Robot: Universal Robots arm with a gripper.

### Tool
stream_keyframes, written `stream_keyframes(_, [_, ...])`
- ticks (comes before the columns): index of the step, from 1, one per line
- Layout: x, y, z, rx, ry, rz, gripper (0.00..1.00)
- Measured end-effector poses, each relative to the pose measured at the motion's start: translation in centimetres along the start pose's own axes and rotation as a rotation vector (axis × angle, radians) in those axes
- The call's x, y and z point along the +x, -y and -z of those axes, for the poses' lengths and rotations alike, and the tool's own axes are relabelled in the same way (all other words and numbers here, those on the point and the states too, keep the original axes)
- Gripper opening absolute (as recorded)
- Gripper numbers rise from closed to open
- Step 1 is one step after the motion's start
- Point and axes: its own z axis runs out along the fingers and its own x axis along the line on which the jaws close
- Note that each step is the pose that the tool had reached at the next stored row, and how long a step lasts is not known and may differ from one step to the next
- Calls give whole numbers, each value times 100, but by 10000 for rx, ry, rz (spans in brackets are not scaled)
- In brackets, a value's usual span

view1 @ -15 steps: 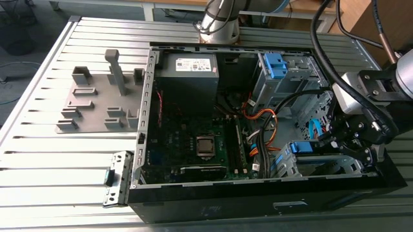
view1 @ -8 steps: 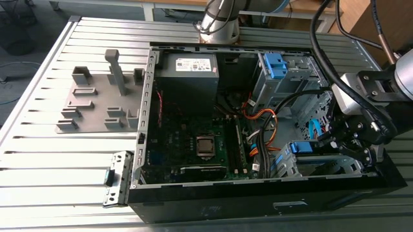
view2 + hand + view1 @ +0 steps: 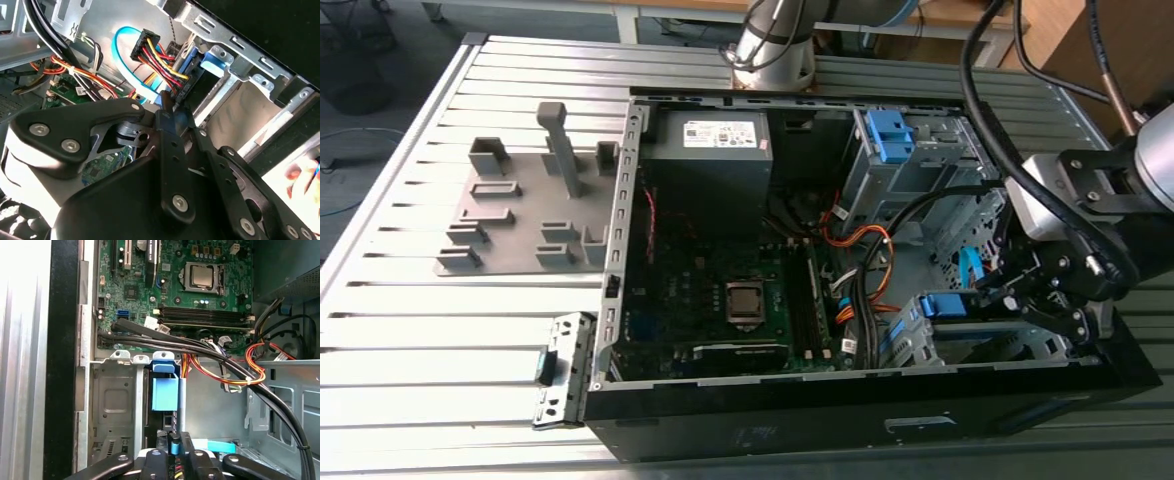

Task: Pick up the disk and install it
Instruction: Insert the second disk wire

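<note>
Step in hand, as I read it: seating the disk (image 3: 165,392). It sits in the drive cage (image 3: 112,405) at the front corner of the computer case (image 3: 635,200), blue end showing, beside an empty slot. Whether it is fully home I cannot tell. The gripper (image 3: 166,104) is inside the case, just beside the disk's end. Its jaws look drawn together, with nothing I can identify between them.

Next move, my judgement: it calls for small, straight motion. The cable bundle (image 3: 235,372) runs just beside the cage and a light-blue cable (image 3: 122,55) loops near the tip, so there is a snag risk.

Surface: a slatted metal table (image 3: 440,320). The open case lies toward the exterior view's right. A grey fixture (image 3: 520,215) sits at the exterior view's left, and a small metal bracket (image 3: 558,370) is by the case's near corner. The arm base (image 3: 774,45) is at the table's far edge, with wooden furniture and floor beyond.
</note>
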Motion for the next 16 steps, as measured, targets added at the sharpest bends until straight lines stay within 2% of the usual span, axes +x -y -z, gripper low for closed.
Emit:
stream_keyframes(4, [-25,-6,168,-1,-6,0,23])
stream_keyframes(8, [-27,-1,182,-26,18,-3,21])
stream_keyframes(9, [-26,9,181,-69,25,-9,21])
stream_keyframes(11, [-23,41,167,-201,45,-27,11])
stream_keyframes(14, [-18,78,140,-358,83,-49,11])
stream_keyframes(16, [-15,85,126,-412,89,-57,11])
